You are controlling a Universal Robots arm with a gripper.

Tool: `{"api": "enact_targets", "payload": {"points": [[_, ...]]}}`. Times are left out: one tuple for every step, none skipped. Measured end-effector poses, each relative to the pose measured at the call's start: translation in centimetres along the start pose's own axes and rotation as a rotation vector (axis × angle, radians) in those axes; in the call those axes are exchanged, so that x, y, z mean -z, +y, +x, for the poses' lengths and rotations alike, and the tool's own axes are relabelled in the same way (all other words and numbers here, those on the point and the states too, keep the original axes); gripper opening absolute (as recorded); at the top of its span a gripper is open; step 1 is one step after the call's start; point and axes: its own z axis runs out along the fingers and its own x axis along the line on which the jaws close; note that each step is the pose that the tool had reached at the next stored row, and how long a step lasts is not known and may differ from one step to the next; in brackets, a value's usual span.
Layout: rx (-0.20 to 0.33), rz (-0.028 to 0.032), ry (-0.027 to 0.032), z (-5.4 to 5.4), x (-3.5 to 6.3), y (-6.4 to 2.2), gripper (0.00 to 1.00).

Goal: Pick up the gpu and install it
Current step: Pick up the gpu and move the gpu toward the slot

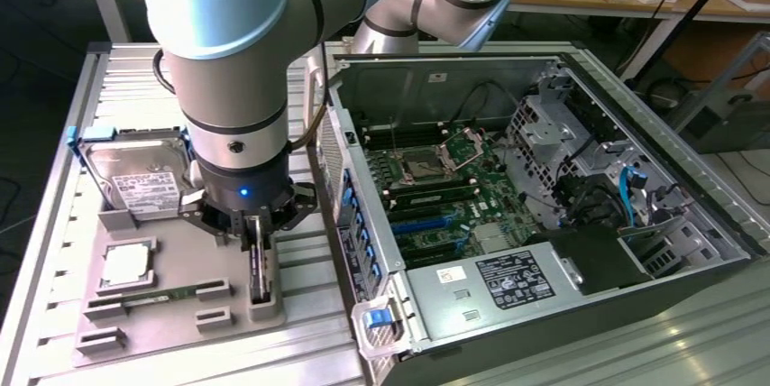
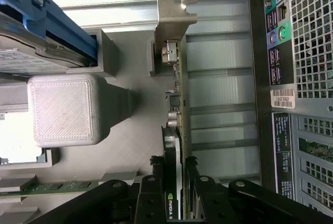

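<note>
The open computer case (image 1: 434, 79) takes up the 3 o'clock side of the exterior view. The arm (image 1: 229, 61) stands at 11 o'clock over the grey parts tray (image 1: 180, 255) at 8 o'clock, which has a hard drive (image 1: 139, 179) propped at its 12 o'clock end. The gpu (image 1: 260, 271) (image 2: 174, 125) stands on edge in a slot along the tray's 3 o'clock side, just beside the case, with its silver bracket (image 2: 174, 21) at the end away from the gripper (image 1: 256, 224) (image 2: 174, 162). The gripper is narrowed onto the card, its black fingers (image 2: 156, 182) pressed one against each face.
</note>
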Motion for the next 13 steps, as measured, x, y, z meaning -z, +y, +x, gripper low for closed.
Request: {"api": "enact_targets", "payload": {"points": [[0.000, 0.0000, 0.0000, 0.00, 0.00, 0.00, 0.27], [0.000, 0.0000, 0.0000, 0.00, 0.00, 0.00, 0.27], [0.000, 0.0000, 0.0000, 0.00, 0.00, 0.00, 0.27], [0.000, 0.0000, 0.0000, 0.00, 0.00, 0.00, 0.27], [0.000, 0.0000, 0.0000, 0.00, 0.00, 0.00, 0.27], [0.000, 0.0000, 0.0000, 0.00, 0.00, 0.00, 0.27], [0.000, 0.0000, 0.0000, 0.00, 0.00, 0.00, 0.27], [0.000, 0.0000, 0.0000, 0.00, 0.00, 0.00, 0.27], [0.000, 0.0000, -0.0001, 0.00, 0.02, 0.01, 0.27], [0.000, 0.0002, -0.0001, -0.01, 0.06, 0.02, 0.27], [0.000, 0.0002, 0.0000, -0.01, 0.15, 0.02, 0.27], [0.000, 0.0002, -0.0001, 0.00, 0.22, 0.03, 0.27], [0.000, 0.0002, -0.0001, 0.00, 0.28, 0.03, 0.27]]}}
